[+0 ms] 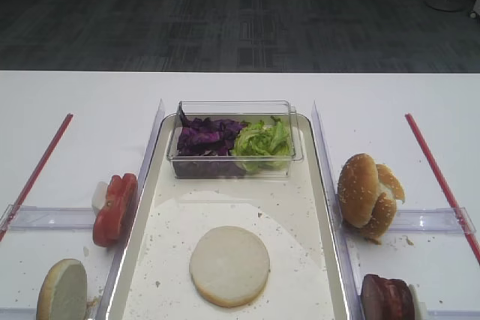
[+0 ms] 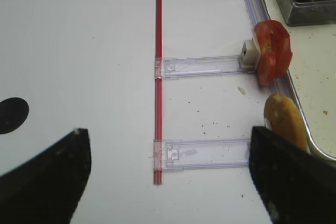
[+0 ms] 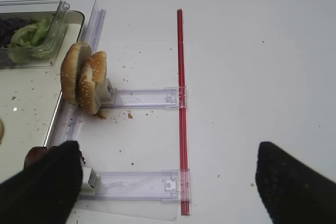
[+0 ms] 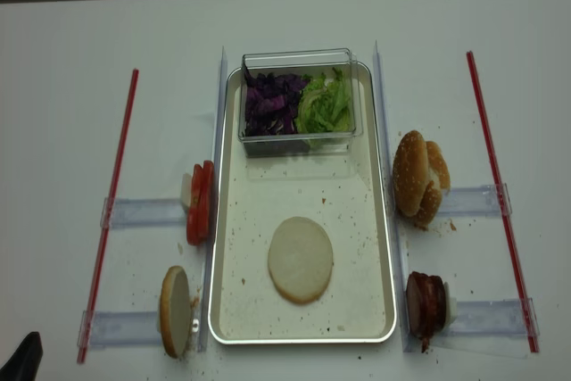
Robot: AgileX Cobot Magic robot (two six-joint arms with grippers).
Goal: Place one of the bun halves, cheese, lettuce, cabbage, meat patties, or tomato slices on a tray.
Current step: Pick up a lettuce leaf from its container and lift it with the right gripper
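One bun half [image 1: 229, 265] lies cut face up on the cream tray [image 4: 379, 220]. On the tray's far end, a clear tub holds purple cabbage [image 1: 204, 139] and green lettuce [image 1: 261, 142]. Left of the tray stand tomato slices [image 2: 270, 51] and another bun half [image 2: 286, 121]. On the right are two bun halves [image 3: 84, 77] and meat patties [image 4: 426, 302]. My left gripper [image 2: 168, 177] is open over a clear holder, with nothing between its fingers. The right gripper [image 3: 168, 187] is also open and empty, its left finger [image 3: 42, 187] beside the patties. No cheese is in view.
Red rods [image 4: 111, 194] [image 4: 500, 194] run along both outer sides of the white table, joined to clear plastic holders [image 3: 142, 184] [image 2: 207, 153]. Clear rails [image 1: 324, 148] flank the tray. Crumbs speckle the tray and the table.
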